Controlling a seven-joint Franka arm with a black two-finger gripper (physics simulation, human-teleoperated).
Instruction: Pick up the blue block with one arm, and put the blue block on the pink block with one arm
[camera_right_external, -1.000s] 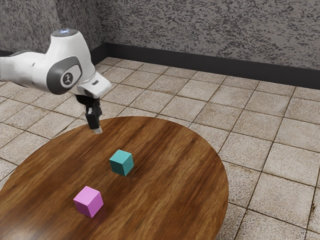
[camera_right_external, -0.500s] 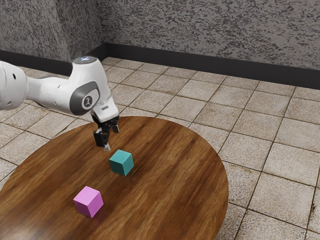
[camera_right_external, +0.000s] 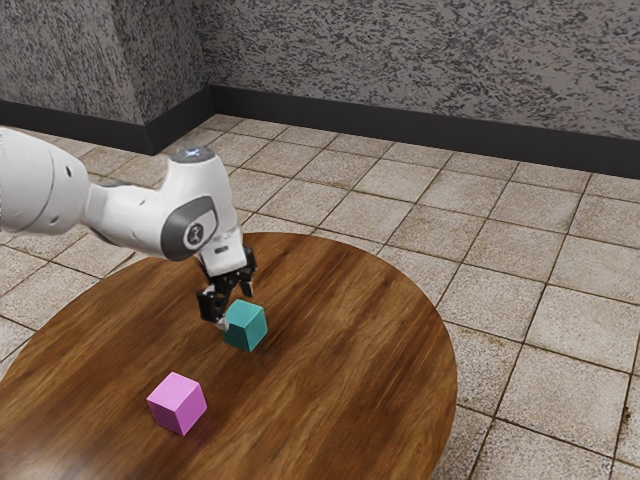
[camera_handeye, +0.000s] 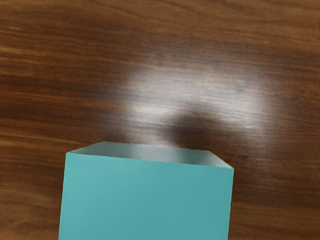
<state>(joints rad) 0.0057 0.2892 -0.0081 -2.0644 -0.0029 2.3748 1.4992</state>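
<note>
1. The arm (camera_right_external: 130, 215) reaches in from the exterior view's left. Its gripper (camera_right_external: 223, 310) hangs low over the table (camera_right_external: 360, 380), at the upper-left edge of the blue block (camera_right_external: 245, 327) (which renders closer to teal than blue).
2. The fingers stand parted with nothing clasped between them. It cannot be told whether one of them touches the block.
3. The blue block sits flat on the wood, a little left of the exterior frame's centre. In the wrist view the block (camera_handeye: 145, 200) lies close under the hand, with a soft shadow on the table just past it.
4. The pink block (camera_right_external: 177, 403) rests in the lower left of the exterior frame, apart from the blue one, and its top is bare.
5. As a judgement, the approach looks nearly finished, but no part of the task proper is done, since the block is neither gripped nor lifted.
6. What is left is to settle the fingers on either side of the blue block, close on it and raise it. It must then be carried toward the frame's lower left, set squarely on the pink block and let go.
</note>
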